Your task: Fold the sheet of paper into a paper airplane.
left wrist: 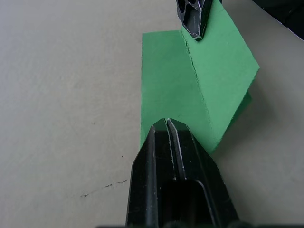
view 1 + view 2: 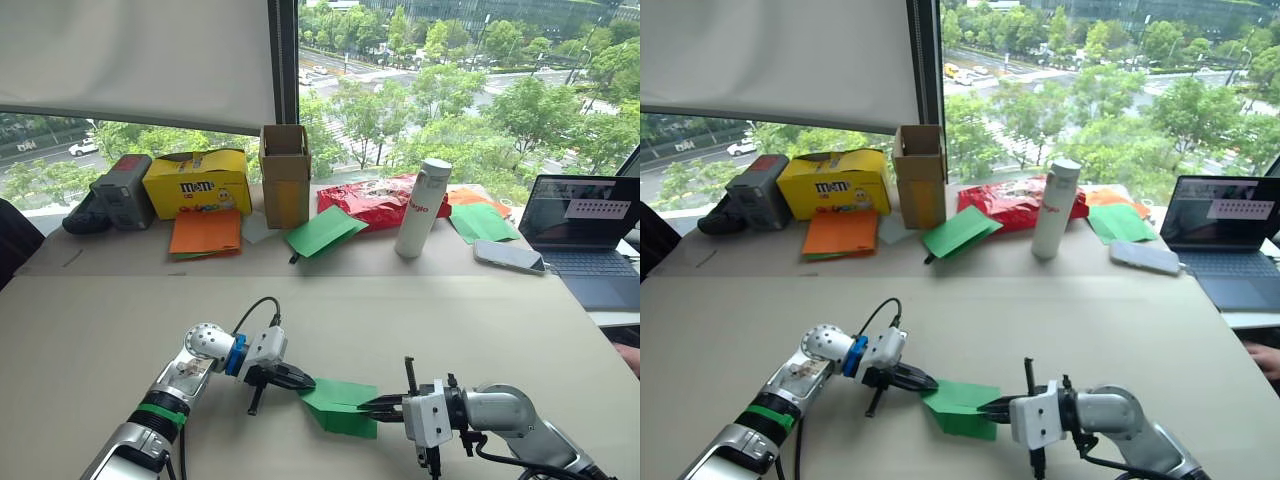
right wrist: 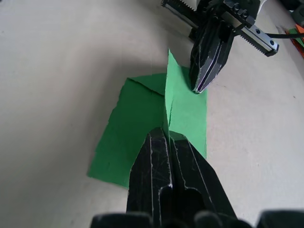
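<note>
Near the front edge of the table (image 2: 90,330), at about 6 o'clock in the head views, your two grippers are facing each other across the sheet of paper (image 2: 340,405). You are looking at bright green paper that is already partly folded, with layered flaps and a raised crease running between the two claws.

Your left gripper (image 2: 300,382) is coming in from 9 o'clock. Its two black fingers are pressed together with no gap that you can see, and they are pinching the left edge of the sheet. Your left wrist view is showing those closed fingers (image 1: 166,142) biting onto the paper's near edge.

Your right gripper (image 2: 372,405) is coming in from 3 o'clock. Its fingers are likewise drawn tight together and are clamping the right edge of the sheet along the crease; your right wrist view is showing them (image 3: 164,142) closed on the fold.

Toward 12 o'clock, well apart from the work, an orange paper sheet (image 2: 205,232), a yellow box (image 2: 197,182), a cardboard box (image 2: 285,175), a red bag (image 2: 370,203) and a white bottle (image 2: 422,208) are sitting along the window side. Toward 2 o'clock, a laptop (image 2: 585,230) is standing open, with a phone (image 2: 510,256) just beside it.
</note>
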